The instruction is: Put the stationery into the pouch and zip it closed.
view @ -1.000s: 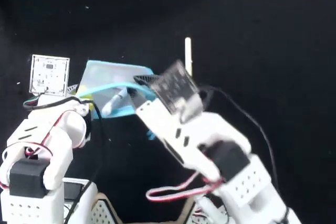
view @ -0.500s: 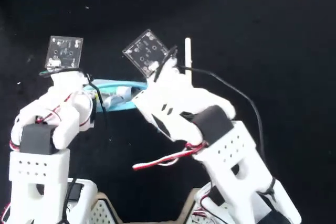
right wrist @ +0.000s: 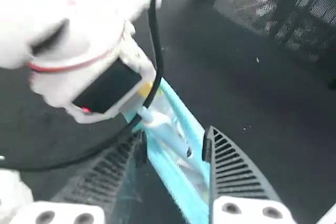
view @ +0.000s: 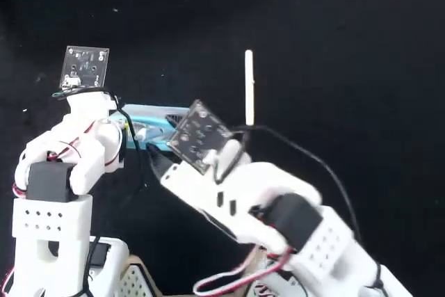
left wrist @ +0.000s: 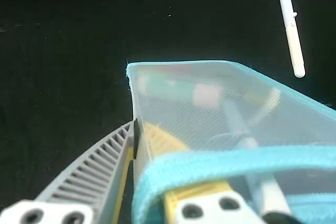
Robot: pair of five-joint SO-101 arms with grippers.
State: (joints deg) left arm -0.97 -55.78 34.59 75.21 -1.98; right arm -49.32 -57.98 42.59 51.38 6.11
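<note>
right fingers [right wrist: 231, 171] wide apart astride the pouch [right wrist: 170, 174], left fingers [left wrist: 89, 178] tight on its end

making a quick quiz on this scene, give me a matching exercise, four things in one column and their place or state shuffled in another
Things:
1. pouch
2. white pen
3. left gripper
4. right gripper

Place or state:
a. open, one finger on either side of the pouch's rim
b. lying on the black table, apart from the pouch
c. light blue see-through mesh
d. shut on the pouch's wall

Pairs: 1-c, 2-b, 3-d, 4-a
</note>
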